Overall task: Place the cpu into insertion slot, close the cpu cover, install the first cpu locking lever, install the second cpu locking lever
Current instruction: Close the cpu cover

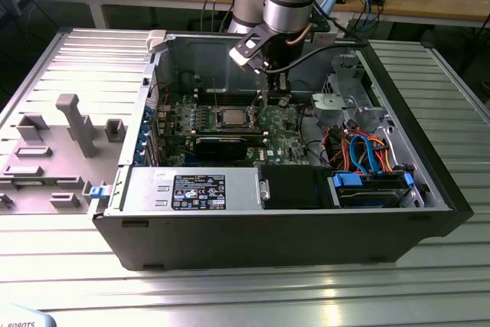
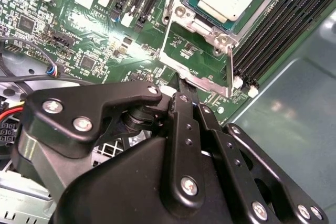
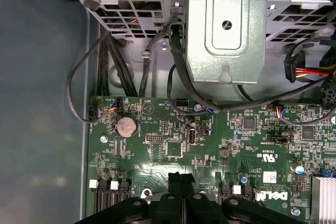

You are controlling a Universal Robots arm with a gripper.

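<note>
Cpu (image 1: 232,118), pale metal top up, seated flat in the insertion slot (image 2: 185,13) on the green motherboard (image 3: 231,145), near the centre of the exterior view, inside the open computer case (image 1: 291,227) on the ribbed metal desk (image 1: 230,289). Cpu cover (image 2: 197,81) swung open, tilted up off the cpu, green board visible through its square window. Tool (image 2: 182,92) closed, fingers (image 3: 175,184) pressed together with nothing between them, tips just beside the raised cover's outer edge in the second wrist view; touching or apart, cannot tell. Long black memory slots (image 2: 278,30) alongside the insertion slot. Coin battery (image 3: 126,126), black cables (image 3: 105,61) and grey drive cage (image 3: 226,24) beyond the fingertips in the first wrist view.
</note>
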